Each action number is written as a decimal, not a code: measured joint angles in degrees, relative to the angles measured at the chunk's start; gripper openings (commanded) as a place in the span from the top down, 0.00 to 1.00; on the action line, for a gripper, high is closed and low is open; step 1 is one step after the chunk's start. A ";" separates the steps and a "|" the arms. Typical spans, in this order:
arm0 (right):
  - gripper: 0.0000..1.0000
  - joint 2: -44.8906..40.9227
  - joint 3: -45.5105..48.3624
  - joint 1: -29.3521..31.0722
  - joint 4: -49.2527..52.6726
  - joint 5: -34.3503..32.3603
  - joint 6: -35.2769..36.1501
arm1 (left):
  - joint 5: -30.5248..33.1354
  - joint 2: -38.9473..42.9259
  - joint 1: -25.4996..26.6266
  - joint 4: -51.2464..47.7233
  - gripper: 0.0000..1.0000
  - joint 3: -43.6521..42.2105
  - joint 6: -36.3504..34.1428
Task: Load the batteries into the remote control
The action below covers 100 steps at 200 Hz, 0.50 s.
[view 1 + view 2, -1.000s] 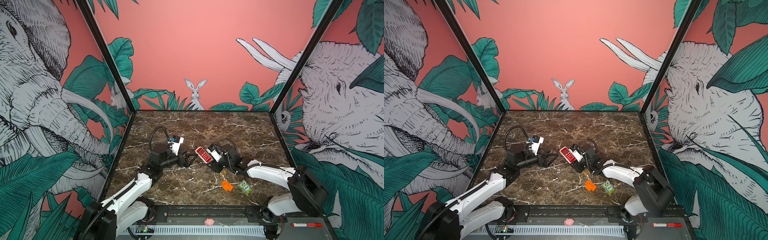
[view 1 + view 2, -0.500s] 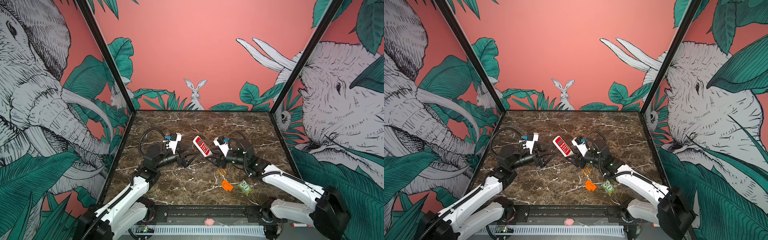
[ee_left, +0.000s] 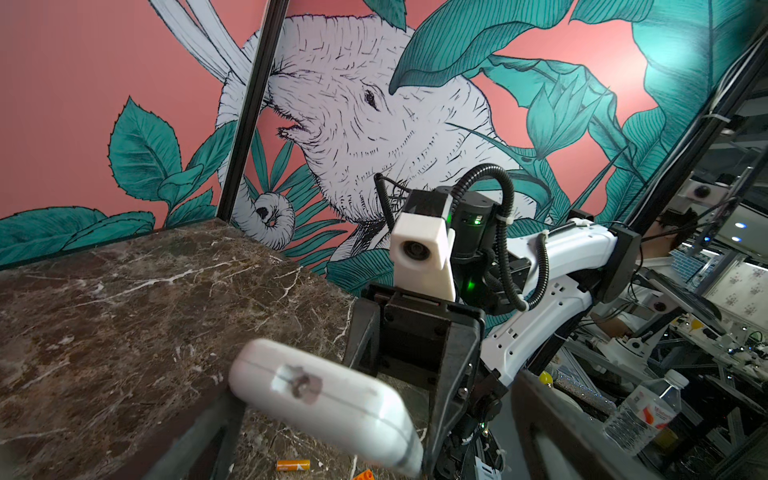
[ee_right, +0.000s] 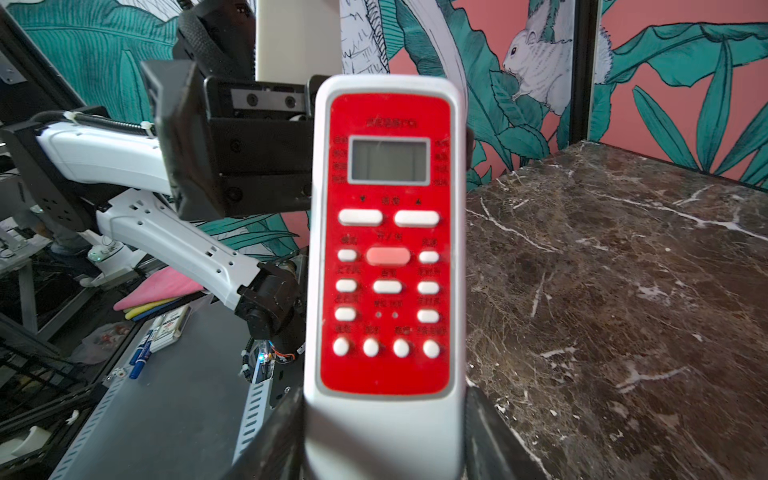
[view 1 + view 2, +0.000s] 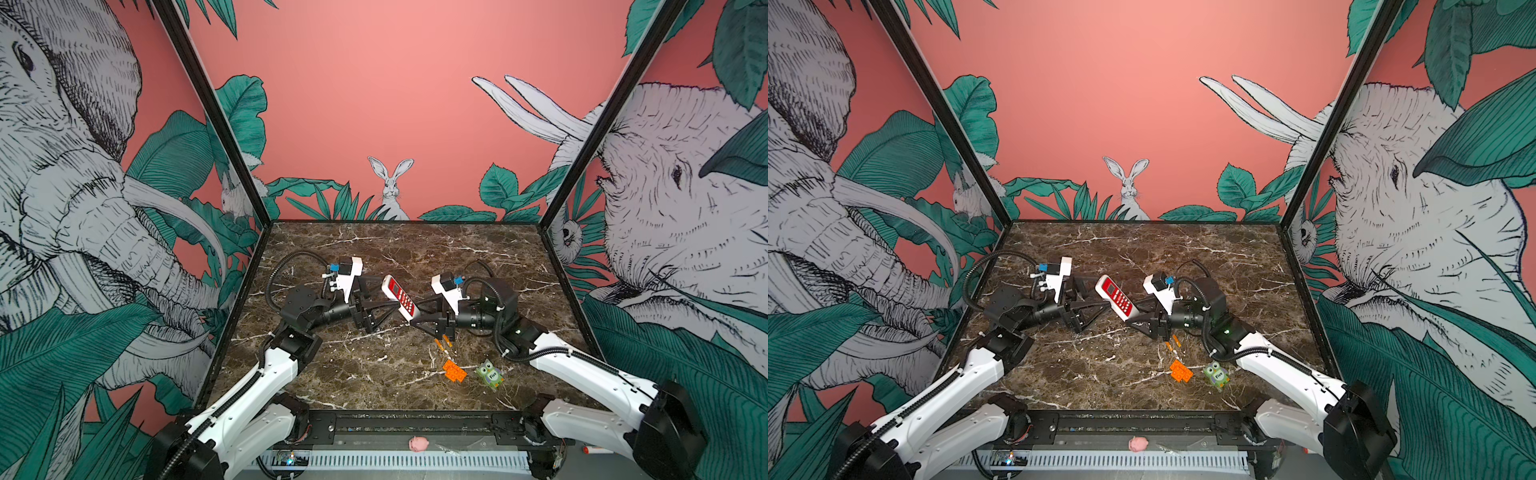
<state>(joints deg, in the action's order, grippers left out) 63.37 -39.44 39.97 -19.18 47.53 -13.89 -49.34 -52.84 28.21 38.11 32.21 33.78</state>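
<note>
The remote control (image 5: 401, 297) (image 5: 1117, 297) hangs tilted above the marble, red face up. My right gripper (image 5: 415, 319) (image 4: 384, 440) is shut on its lower white end; a finger (image 4: 494, 436) presses each side. My left gripper (image 5: 388, 293) (image 3: 374, 440) is open and faces the remote's top end from the left. The remote's white back (image 3: 324, 399) lies between the spread left fingers (image 3: 199, 432); I cannot tell whether they touch it. Two orange batteries (image 5: 442, 341) (image 5: 1172, 343) lie on the table under the right gripper. One battery (image 3: 293, 465) shows in the left wrist view.
An orange studded brick (image 5: 454, 370) and a green owl toy (image 5: 490, 374) lie in front of the batteries. A pink object (image 5: 417, 444) rests on the front rail. Patterned walls close the table (image 5: 374, 249) on three sides.
The right arm has stretched out and lifted the remote off the table, turning it steeper. The left gripper has risen, up to the remote's top end.
</note>
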 measured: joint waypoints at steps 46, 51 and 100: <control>0.86 -0.28 -0.02 0.17 -2.08 2.97 -1.25 | -1.29 -1.07 0.26 2.64 0.05 0.44 1.16; 0.86 -0.28 -0.02 0.26 -2.27 3.17 -1.36 | -1.46 -1.27 0.33 2.82 0.06 0.44 1.25; 0.86 0.00 -0.31 1.20 -2.93 4.87 -1.62 | -2.64 -2.34 1.09 4.02 0.20 0.57 1.49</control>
<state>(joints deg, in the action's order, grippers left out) 63.37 -39.75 41.17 -22.11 52.40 -15.51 -51.99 -55.18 29.30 42.13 32.77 35.27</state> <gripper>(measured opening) 0.522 0.847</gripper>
